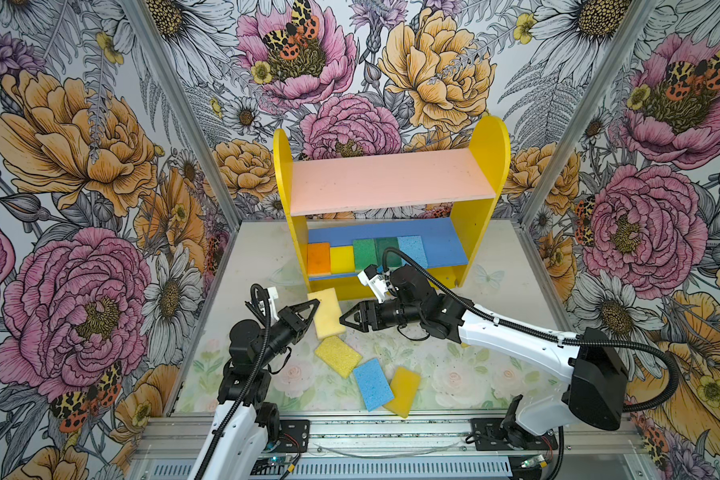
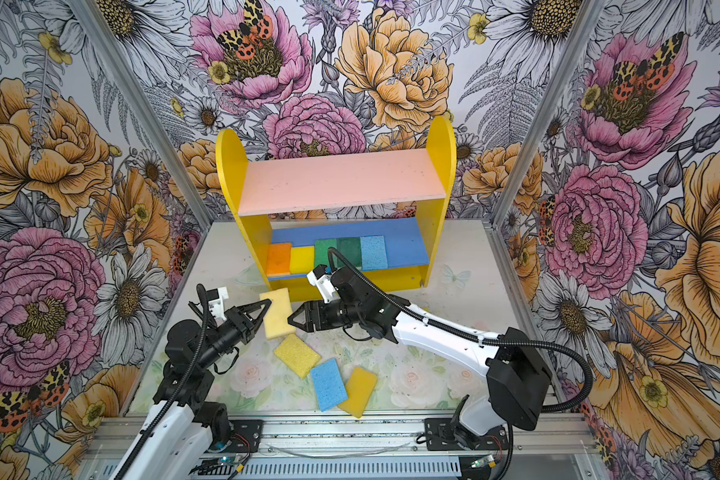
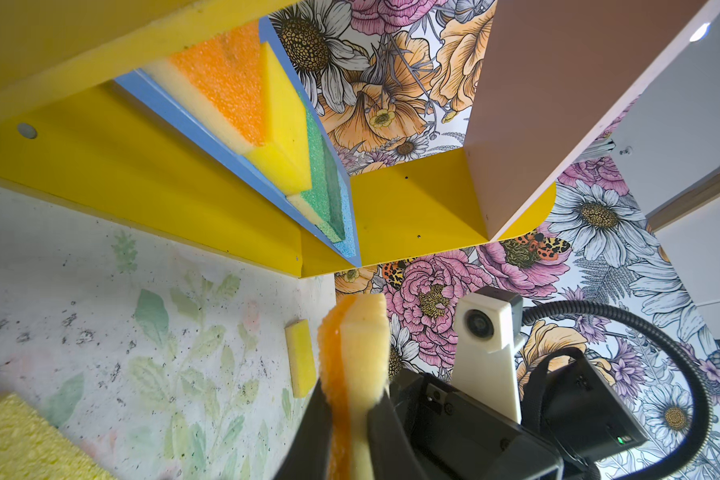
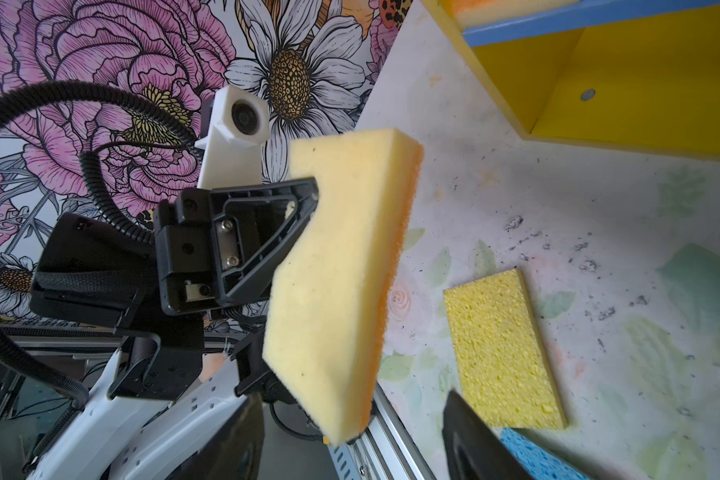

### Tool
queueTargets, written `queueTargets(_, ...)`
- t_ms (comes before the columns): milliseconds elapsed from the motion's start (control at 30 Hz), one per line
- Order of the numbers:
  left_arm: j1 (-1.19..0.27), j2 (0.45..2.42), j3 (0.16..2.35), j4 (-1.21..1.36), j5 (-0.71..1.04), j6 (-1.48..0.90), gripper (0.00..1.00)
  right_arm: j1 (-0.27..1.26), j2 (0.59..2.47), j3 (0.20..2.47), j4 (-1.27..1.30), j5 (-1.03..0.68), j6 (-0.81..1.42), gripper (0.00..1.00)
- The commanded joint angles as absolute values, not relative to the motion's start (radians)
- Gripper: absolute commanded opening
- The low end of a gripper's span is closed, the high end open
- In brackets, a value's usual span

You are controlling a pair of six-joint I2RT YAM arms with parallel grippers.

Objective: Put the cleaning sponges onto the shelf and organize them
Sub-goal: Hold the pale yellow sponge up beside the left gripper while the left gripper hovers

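Twin high views down over the whole table (image 1: 512, 307); close wrist views, face to face across the held sponge (image 4: 341, 270)

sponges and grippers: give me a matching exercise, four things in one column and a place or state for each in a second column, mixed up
Column one:
1 orange sponge
2 pale yellow sponge
3 porous yellow sponge
4 right gripper

Column two:
a open, holding nothing
b lying flat on the table
c leftmost, in both top views, in the row on the blue lower board
d clamped in the left gripper, off the table

Pairs: 1-c, 2-d, 3-b, 4-a
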State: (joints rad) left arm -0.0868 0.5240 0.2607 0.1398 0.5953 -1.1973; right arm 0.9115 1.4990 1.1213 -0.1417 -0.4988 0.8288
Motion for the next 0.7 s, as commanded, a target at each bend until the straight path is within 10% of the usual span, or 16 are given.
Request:
queueTargets(0, -0.084, 0.518, 0.275, 0.187, 0.612, -1.211, 0.15, 0.917, 1.522, 1.115, 0.011, -0.552, 0.888, 0.63)
queueTargets(667, -0.081, 0.509, 0.284, 0.195, 0.611, -1.214, 0.15, 0.942, 1.545, 1.083, -0.032, -0.522, 0.919, 0.57)
